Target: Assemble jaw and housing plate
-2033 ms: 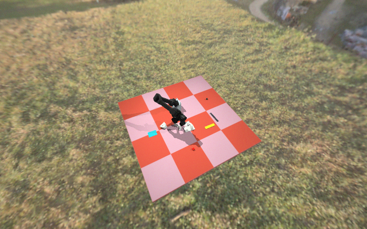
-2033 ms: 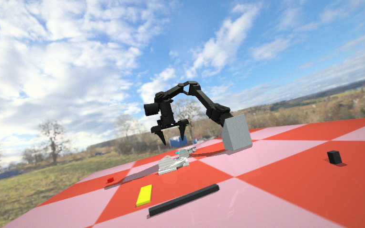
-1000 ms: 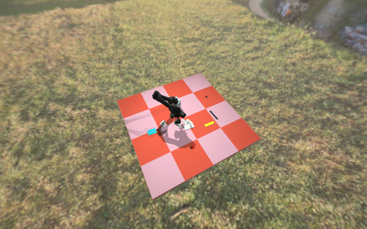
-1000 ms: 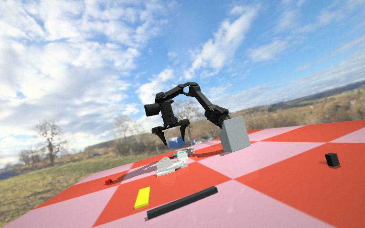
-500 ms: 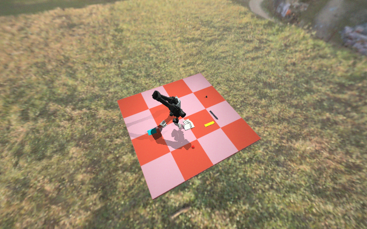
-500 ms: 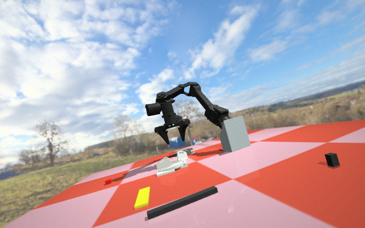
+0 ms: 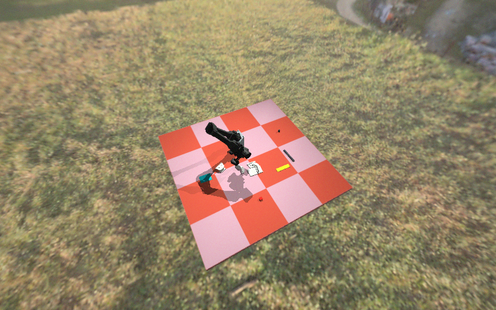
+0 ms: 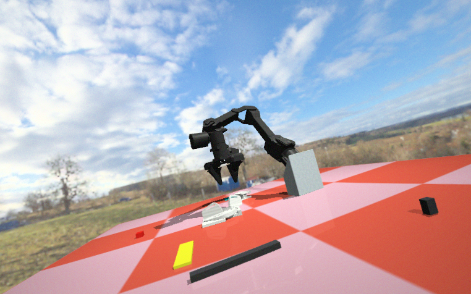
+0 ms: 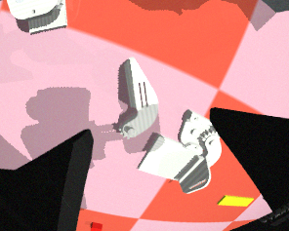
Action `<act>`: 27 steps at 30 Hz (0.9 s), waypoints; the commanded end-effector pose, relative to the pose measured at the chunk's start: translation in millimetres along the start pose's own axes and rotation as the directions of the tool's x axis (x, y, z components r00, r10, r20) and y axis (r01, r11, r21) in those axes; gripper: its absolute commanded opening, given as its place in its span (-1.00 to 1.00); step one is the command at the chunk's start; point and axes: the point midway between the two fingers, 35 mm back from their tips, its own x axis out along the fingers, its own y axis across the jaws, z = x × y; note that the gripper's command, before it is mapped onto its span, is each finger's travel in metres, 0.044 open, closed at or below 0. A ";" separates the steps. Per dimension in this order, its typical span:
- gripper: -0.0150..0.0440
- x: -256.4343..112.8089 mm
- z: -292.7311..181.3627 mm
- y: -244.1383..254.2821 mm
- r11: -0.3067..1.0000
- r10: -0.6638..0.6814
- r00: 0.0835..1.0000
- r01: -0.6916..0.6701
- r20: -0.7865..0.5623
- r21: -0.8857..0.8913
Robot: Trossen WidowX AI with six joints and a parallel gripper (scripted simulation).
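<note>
My gripper (image 8: 228, 183) (image 9: 151, 124) is open and empty, pointing down above the white parts. The loose white jaw (image 7: 241, 170) (image 9: 141, 98) lies on the mat, between the fingers as seen in the wrist view but well below them. Its geared end is close to the base assembly. The white base (image 9: 189, 123), with gear teeth showing, lies right of it in the wrist view; the mounted jaw (image 9: 168, 156) (image 8: 212, 212) extends from it. The free pin is too small to tell. The housing plate (image 7: 220, 168) (image 9: 41, 9) lies apart, at the wrist view's top left, partly cut off.
A cyan block (image 7: 204, 177) lies beyond the housing plate. A yellow block (image 7: 282, 168) (image 8: 183, 254) (image 9: 235, 200), a black bar (image 7: 288, 155) (image 8: 235, 260), a red cube (image 7: 260, 199) (image 8: 139, 234) (image 9: 96, 226) and a black cube (image 7: 278, 131) (image 8: 428, 205) lie around the assembly.
</note>
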 end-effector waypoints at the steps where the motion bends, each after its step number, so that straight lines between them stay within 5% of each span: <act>1: 1.00 -0.3 1.5 -1.0 0.999 -0.002 1.000 0.002 -0.001 0.040; 9: 1.00 38.1 1.6 -0.8 0.999 -0.001 1.000 0.001 0.000 0.040; 27: 1.00 55.3 0.5 -0.8 0.999 -0.002 1.000 0.002 -0.001 0.040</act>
